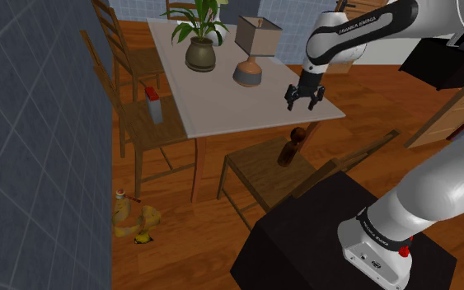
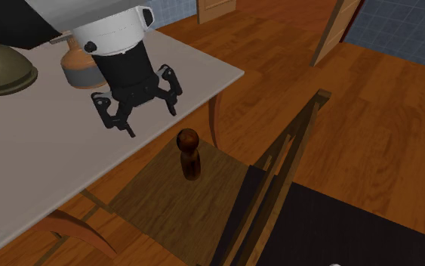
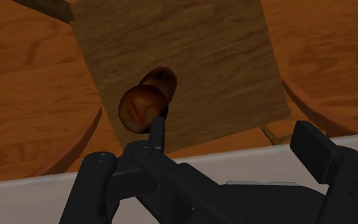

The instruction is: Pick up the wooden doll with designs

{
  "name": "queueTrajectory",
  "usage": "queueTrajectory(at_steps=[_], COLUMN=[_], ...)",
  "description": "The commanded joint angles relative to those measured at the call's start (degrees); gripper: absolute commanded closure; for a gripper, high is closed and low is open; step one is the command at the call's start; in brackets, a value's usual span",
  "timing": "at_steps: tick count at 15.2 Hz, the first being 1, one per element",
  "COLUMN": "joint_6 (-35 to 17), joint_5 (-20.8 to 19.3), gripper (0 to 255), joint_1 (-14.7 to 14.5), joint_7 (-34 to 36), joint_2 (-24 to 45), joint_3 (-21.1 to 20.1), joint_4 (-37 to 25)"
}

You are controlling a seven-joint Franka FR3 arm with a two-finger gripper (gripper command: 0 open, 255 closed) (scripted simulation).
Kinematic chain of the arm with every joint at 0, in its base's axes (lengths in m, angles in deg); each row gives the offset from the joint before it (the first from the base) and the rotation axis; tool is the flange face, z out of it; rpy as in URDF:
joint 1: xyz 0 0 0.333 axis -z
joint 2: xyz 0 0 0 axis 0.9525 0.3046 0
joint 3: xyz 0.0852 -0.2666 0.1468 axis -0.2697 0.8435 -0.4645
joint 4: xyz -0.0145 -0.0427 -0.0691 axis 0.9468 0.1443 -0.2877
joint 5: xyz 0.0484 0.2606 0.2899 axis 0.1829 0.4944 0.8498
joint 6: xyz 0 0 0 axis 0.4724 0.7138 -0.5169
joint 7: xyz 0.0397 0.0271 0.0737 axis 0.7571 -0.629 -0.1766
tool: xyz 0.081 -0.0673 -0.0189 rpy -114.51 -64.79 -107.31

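The wooden doll [image 1: 292, 147] is a dark brown peg with a round, reddish head, standing upright on a wooden chair seat [image 1: 259, 169] beside the white table's corner. My gripper [image 1: 305, 100] hangs open above it, over the table edge, well apart from the doll. In the second exterior view the gripper [image 2: 144, 106] is above and to the left of the doll [image 2: 190, 155]. Looking down from the wrist, the doll's head [image 3: 144, 108] lies ahead of one fingertip [image 3: 158, 130], off to one side of the gripper [image 3: 234, 135]. Nothing is between the fingers.
On the white table [image 1: 222, 107] stand a potted plant [image 1: 200, 51] and a lamp with a square shade [image 1: 253, 58]; a red-capped bottle [image 1: 153, 105] is on another chair. The chair's backrest [image 2: 286, 162] rises beside the doll. Yellow items [image 1: 135, 221] lie on the floor. My black stand [image 1: 304, 239] is nearby.
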Motion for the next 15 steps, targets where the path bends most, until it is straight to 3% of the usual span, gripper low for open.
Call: queueTrajectory(at_steps=[1,12,15], joint_6=[-1.4,-5.9,-7.3], joint_5=[-0.4,0.1,0.5], gripper=[0,0,0], joint_1=[0.8,4.9,5.3], joint_7=[2.0,10.8,11.4], joint_2=[3.9,24.8,27.6], joint_3=[0.7,5.4,5.7], joint_4=[-1.5,-12.1,-13.0])
